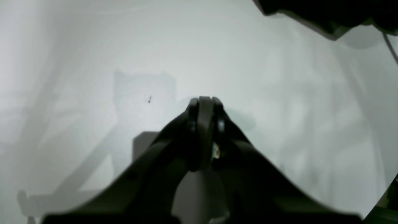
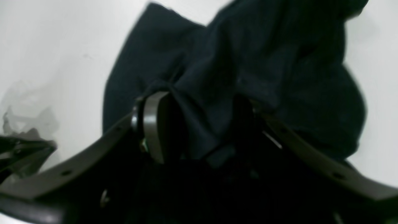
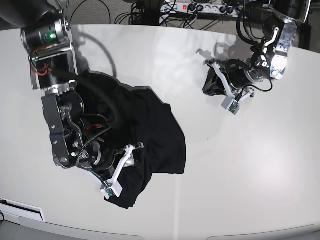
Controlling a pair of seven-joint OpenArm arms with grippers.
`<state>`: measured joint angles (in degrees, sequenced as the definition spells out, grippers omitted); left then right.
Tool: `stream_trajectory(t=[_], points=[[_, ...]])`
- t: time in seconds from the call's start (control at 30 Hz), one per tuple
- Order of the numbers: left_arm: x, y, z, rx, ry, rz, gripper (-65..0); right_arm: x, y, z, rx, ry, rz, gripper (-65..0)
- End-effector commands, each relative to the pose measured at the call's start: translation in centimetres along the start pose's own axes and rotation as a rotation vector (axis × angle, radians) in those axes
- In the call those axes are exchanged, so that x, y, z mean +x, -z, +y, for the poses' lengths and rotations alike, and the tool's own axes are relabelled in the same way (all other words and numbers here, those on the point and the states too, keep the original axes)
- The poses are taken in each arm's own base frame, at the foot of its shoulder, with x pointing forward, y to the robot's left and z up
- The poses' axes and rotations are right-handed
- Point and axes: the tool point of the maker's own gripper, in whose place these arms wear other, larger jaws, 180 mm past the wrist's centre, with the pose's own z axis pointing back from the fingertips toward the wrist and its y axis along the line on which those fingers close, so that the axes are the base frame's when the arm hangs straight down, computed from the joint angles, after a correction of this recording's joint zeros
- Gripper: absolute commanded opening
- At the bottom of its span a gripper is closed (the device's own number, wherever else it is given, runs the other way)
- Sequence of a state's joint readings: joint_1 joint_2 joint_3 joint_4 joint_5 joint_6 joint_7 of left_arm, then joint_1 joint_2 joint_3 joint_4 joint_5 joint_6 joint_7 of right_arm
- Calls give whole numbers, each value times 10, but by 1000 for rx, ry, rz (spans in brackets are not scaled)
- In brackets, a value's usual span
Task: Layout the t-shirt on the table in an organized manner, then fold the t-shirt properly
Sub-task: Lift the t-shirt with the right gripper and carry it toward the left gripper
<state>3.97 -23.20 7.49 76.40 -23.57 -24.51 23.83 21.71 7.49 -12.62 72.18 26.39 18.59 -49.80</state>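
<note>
You are at layout: the shirt (image 3: 150,135) lies bunched at the table's (image 3: 240,175) lower left. Right gripper (image 2: 199,124) gapes over a fold, gripping nothing; left gripper (image 1: 205,105) is closed, empty. Next, pinch an edge and spread.

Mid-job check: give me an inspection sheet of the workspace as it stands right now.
Surface: white table, glossy, mostly bare.
Job's things: black t-shirt lies crumpled in a heap, not yet spread flat.
Clutter: nothing seen on the table.
Grippers: right gripper open, its fingers straddling a bunched fold of the t-shirt; left gripper shut, empty, over bare table away from the shirt.
Cables: black cables and a power strip lie on the floor beyond the far edge.
Surroundings: grey floor past the table; nothing else seen.
</note>
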Motion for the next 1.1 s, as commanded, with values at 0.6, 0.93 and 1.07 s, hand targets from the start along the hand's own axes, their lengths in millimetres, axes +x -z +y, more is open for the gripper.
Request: stream_trajectory(t=[0.6, 0.93, 1.07], points=[[15, -2, 3, -2, 10, -44, -650, 43, -17, 82, 395, -206, -103, -650], [15, -2, 2, -2, 10, -44, -650, 47, -84, 158, 645, -278, -254, -650], [15, -2, 3, -2, 10, -44, -650, 17, -86, 185, 755, -337, -115, -650]])
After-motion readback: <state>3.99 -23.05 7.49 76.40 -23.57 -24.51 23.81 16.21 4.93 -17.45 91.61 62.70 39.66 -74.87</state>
